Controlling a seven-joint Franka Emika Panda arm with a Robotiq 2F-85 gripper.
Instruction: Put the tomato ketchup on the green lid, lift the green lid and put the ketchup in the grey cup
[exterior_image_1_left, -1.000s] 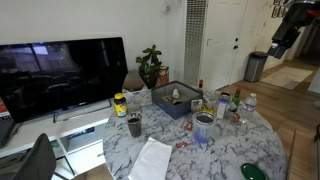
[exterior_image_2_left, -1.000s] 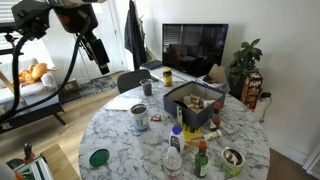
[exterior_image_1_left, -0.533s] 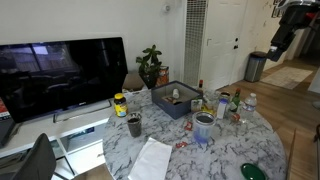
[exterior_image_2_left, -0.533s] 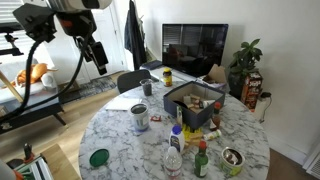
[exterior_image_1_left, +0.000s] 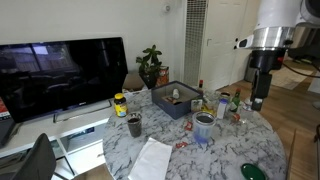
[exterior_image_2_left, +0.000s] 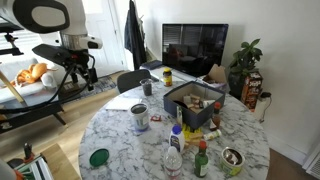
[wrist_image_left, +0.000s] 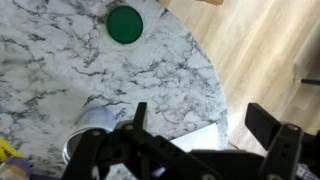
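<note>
The green lid lies flat near the table edge; it also shows in an exterior view and at the top of the wrist view. The grey cup stands upright mid-table, seen also in an exterior view and partly in the wrist view. The tomato ketchup is a tiny red piece on the marble beside the cup, seen again in an exterior view. My gripper is open and empty, high above the table edge, in both exterior views.
A dark box of items sits mid-table, with bottles and a small dark cup around it. A white paper lies near the table edge. A TV, a plant and wooden floor surround the table.
The arm has swung down from high up at the frame's top edge, bringing the gripper lower and closer to the table. Objects on the table have not moved.
</note>
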